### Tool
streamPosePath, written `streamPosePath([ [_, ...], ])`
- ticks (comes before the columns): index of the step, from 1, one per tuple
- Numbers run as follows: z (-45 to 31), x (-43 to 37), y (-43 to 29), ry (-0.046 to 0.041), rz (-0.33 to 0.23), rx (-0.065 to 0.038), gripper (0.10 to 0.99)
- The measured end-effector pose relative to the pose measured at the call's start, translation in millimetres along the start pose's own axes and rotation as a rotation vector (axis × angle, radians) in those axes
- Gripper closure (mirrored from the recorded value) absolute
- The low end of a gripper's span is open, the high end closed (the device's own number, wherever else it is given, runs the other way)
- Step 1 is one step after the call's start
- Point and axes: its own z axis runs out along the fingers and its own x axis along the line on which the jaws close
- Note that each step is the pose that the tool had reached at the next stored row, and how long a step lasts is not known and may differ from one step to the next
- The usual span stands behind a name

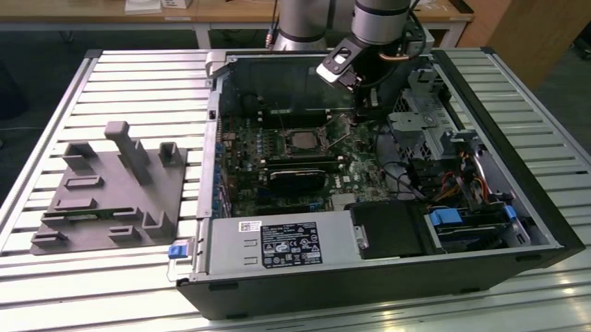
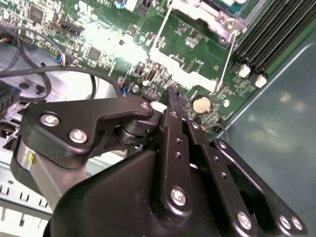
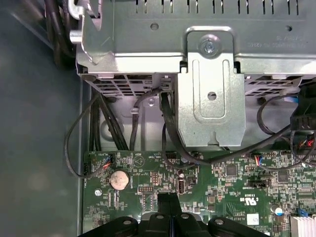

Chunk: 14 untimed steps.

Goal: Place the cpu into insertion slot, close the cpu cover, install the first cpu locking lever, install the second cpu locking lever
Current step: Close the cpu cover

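We see the cpu point(image 1: 303, 141) lying in the insertion slot point(image 1: 284, 142). The gripper point(image 3: 167, 200) hangs near that slot, low over the green board beside 1 coin cell point(image 3: 119, 179). Its fingers are pressed together, with nothing visible between them.

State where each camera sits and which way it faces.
Exterior view: set apart, above the open computer case, looking down into it; the arm reaches in from the far side.
Second wrist view: on the arm, looking past the shut end effector at the circuit board.
First wrist view: on the arm, looking over the end effector toward a metal bracket.
Shared: both wrist views show the coin battery.
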Motion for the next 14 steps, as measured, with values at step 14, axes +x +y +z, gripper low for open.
streamPosePath([
  [14, 0.3, 0.0, 1.0, -0.0014, 0.000, 0.046, 0.980],
])
